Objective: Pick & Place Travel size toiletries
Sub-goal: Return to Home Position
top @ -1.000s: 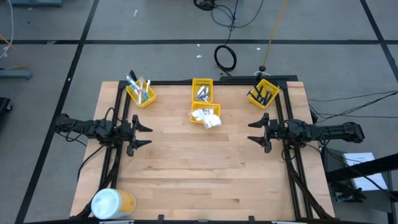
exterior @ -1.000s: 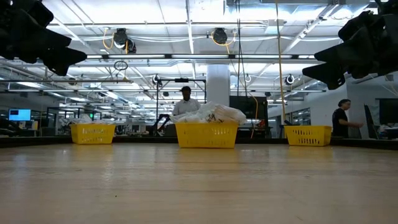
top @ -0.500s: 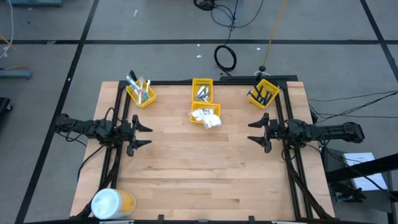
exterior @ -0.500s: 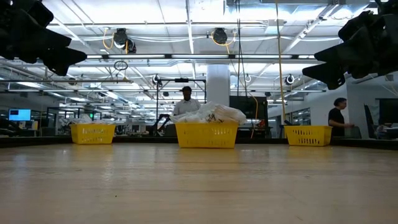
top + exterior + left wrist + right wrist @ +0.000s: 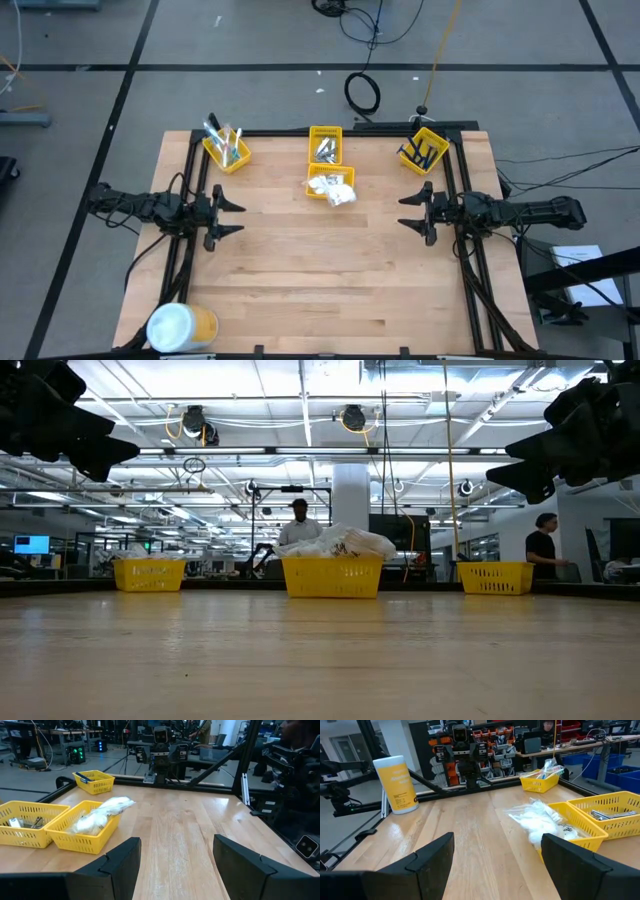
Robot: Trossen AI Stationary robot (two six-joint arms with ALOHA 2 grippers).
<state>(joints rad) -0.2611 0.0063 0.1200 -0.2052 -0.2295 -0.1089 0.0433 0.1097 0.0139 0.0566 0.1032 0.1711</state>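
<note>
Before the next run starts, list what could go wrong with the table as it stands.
1. The white packets heap above their yellow bin's rim and overhang one side; a nudge could spill them.
2. The large cylinder stands at the table corner on the left tool's side; an arm's sweep there might knock it off.
The right tool, like the left, is open and empty.
</note>
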